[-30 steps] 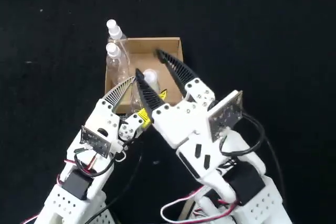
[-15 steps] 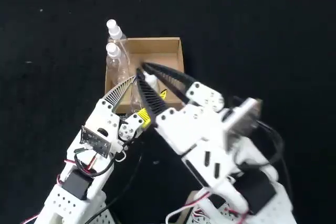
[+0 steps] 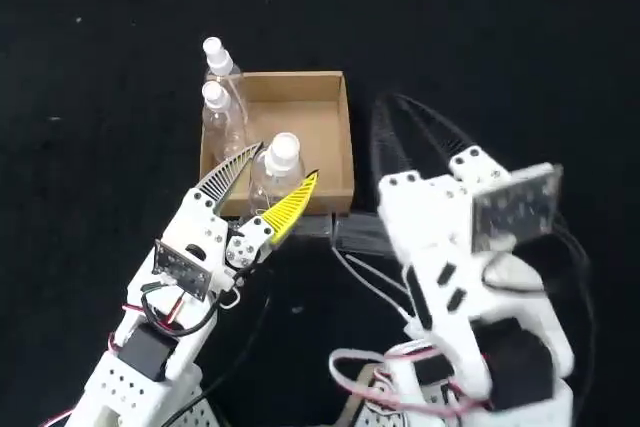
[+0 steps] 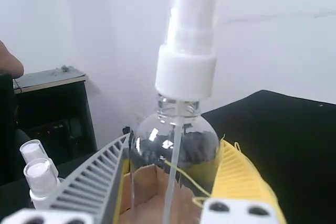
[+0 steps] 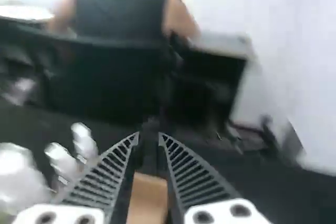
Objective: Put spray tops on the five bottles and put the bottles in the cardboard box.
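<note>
The left gripper (image 3: 262,187) pinches a spray-topped bottle (image 3: 277,169) upright at the cardboard box's (image 3: 330,137) near-left corner. The right gripper (image 3: 390,107) — blurred, apparently parted — hangs beside the box's right wall. Two capped bottles (image 3: 216,107) stand at its left wall.

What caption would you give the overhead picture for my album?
Left tool grips a spray-topped bottle at the cardboard box, right tool beside the box.

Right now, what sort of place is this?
Probably a lab or office workbench: a black-covered table holding a cardboard box, with a white wall and a dark cabinet behind.
</note>
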Robot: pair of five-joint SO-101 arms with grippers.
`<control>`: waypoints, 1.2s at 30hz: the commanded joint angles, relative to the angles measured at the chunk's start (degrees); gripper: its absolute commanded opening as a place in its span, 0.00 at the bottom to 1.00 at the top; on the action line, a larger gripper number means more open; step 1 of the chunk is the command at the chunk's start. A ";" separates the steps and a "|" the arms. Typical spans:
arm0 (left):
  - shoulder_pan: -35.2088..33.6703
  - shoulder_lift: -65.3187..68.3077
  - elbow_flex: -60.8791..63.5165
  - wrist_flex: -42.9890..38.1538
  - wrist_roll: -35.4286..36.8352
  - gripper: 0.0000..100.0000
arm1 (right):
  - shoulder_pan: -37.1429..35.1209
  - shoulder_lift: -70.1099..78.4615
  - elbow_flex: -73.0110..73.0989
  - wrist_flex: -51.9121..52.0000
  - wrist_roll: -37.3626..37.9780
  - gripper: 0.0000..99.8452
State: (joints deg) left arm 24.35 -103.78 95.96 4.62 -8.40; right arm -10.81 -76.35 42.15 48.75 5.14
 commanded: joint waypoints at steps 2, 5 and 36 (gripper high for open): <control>0.84 -0.44 1.45 -1.23 -0.18 0.03 | 9.93 -0.31 9.27 -2.64 0.35 0.02; 2.59 -0.35 1.45 -1.14 -0.09 0.03 | 13.98 -0.31 17.71 -7.03 0.35 0.02; -36.97 -0.35 1.45 -8.53 16.53 0.03 | 18.11 -0.31 44.97 -32.00 -6.42 0.02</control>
State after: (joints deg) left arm -4.92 -103.78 95.96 -2.51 4.18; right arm 6.42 -75.56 87.34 18.51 -0.75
